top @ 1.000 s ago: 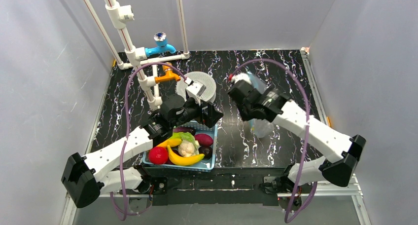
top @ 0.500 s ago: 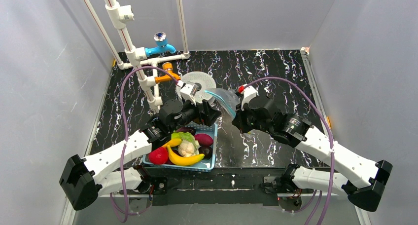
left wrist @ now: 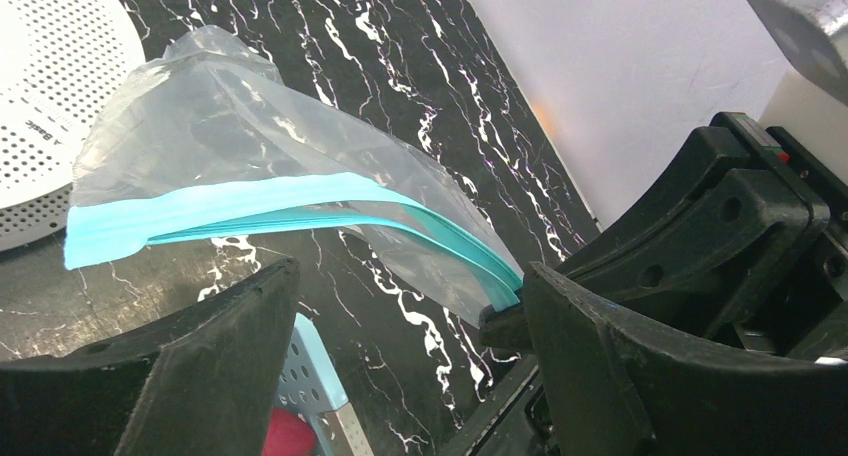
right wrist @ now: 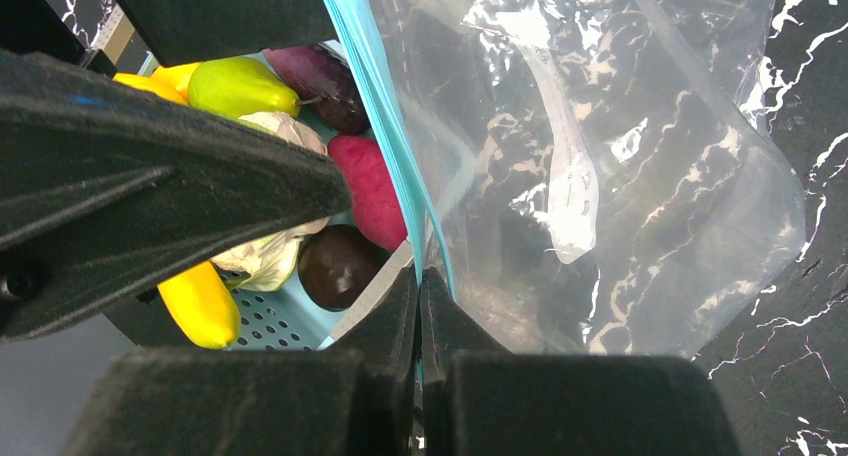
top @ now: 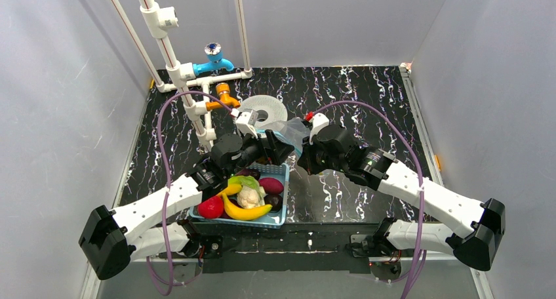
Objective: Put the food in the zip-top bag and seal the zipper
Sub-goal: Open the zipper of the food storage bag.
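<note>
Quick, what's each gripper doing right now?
Left gripper: open, holding nothing.
Right gripper: closed on the bag.

The top view looks steeply down from high above and to the near side of the zip-top bag (top: 294,130), taking in the whole tabletop (top: 367,96). Both wrist views sit close against the bag: the left faces its mouth edge, the right looks down along it. All three share the bag.

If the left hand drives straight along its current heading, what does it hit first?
Most likely the zipper of the zip-top bag, which spans the gap ahead of the left hand, whose fingers are open; the right hand pinches one end. Depth is unclear.
</note>
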Robot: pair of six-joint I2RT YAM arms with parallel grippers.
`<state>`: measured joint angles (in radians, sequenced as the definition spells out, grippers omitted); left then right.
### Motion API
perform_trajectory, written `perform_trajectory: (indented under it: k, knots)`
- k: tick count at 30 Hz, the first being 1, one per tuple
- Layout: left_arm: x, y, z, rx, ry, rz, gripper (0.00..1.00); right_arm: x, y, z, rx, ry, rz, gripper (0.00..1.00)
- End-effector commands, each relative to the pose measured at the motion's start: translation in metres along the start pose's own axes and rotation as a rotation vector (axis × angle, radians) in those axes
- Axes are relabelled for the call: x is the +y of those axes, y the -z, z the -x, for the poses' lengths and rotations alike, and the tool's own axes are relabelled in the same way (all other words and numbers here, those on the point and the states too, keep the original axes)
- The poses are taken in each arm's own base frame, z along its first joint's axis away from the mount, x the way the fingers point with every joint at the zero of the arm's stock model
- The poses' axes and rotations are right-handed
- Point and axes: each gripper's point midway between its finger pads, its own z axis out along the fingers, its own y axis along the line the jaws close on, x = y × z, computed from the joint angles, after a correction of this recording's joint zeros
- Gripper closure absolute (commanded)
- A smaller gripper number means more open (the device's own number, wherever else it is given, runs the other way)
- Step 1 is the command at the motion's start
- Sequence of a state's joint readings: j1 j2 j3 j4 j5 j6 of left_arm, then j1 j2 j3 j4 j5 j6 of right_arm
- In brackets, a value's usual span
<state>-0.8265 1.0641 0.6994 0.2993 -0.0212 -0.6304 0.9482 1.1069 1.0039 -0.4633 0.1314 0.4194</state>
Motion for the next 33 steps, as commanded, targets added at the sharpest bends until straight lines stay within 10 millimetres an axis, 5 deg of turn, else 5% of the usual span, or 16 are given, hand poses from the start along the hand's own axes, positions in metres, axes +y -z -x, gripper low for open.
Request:
perform_trajectory:
  k: [1, 18, 27, 33]
  knots:
    - [0.001, 0.007, 0.016, -0.069, -0.006, 0.016, 0.24, 0.007, 0.006, 0.024, -0.085, -0.021, 0.018, 0.99]
    - [0.014, -0.003, 0.011, -0.042, -0.007, 0.062, 0.39, 0.015, 0.006, 0.024, -0.107, -0.032, 0.008, 0.99]
    - [0.009, 0.001, 0.015, -0.063, -0.014, 0.034, 0.19, 0.015, 0.001, 0.02, -0.1, -0.034, -0.022, 0.99]
    - [0.009, 0.002, 0.017, -0.071, -0.011, 0.032, 0.25, 0.016, -0.002, 0.02, -0.101, -0.036, -0.025, 0.99]
